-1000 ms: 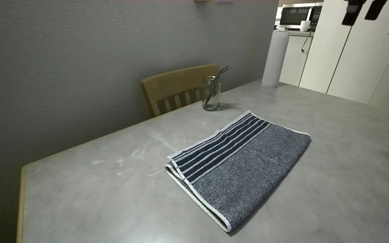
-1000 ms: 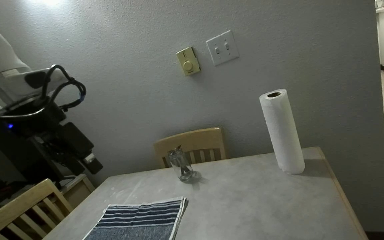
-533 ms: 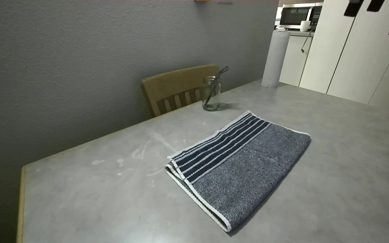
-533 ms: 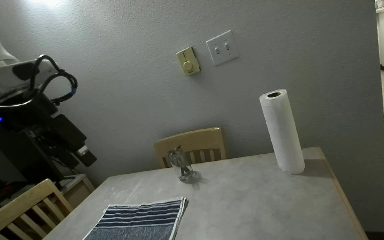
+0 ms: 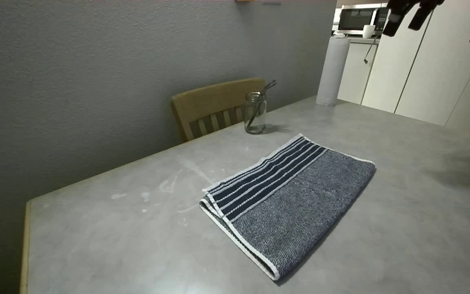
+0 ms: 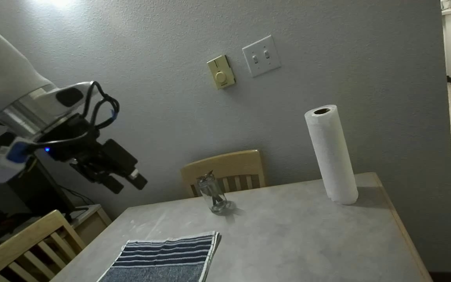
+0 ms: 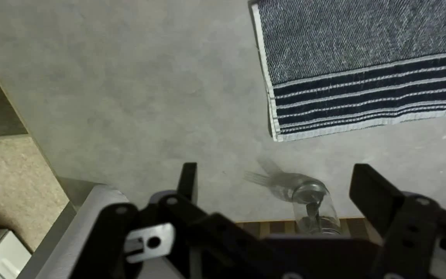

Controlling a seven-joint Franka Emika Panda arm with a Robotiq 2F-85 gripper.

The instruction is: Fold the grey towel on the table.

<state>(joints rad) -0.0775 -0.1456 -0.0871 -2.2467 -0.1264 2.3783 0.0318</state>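
Towel [image 5: 296, 196]: dark grey, white-striped, pale-edged; folded over and lying flat on the table [image 5: 116, 245]; striped edge toward the jar [image 5: 255, 118]; layers slightly apart at one short side; partly cut off in the wrist view.
Gripper [image 7: 275, 175]: spread wide, fingers [image 7: 374, 190] far apart, holding nothing; raised above the table, well clear of the towel; slanting downward in an exterior view.
Arm [image 6: 10, 74]: reaching in from the left edge of an exterior view; pale, with a small blue light [image 6: 47, 149] lit near the wrist.
Jar: glass, upright on the table, near the towel but apart; holding thin dark utensils [image 5: 268, 86], kind too unclear to tell.
Paper roll [image 6: 331, 156]: white, standing on end near a table corner, well apart from the towel.
Chair [image 5: 214, 96]: wooden, behind the jar, between table and wall [image 5: 96, 81].
Another chair [image 6: 18, 243]: wooden, beside the table, partly out of frame.
Wall: grey, bearing a dial [image 6: 220, 74] and a switch plate [image 6: 261, 56] side by side.
Microwave [image 5: 355, 19]: in the background on a counter [image 5: 361, 40], with a white cup [image 5: 368, 31] just in front.
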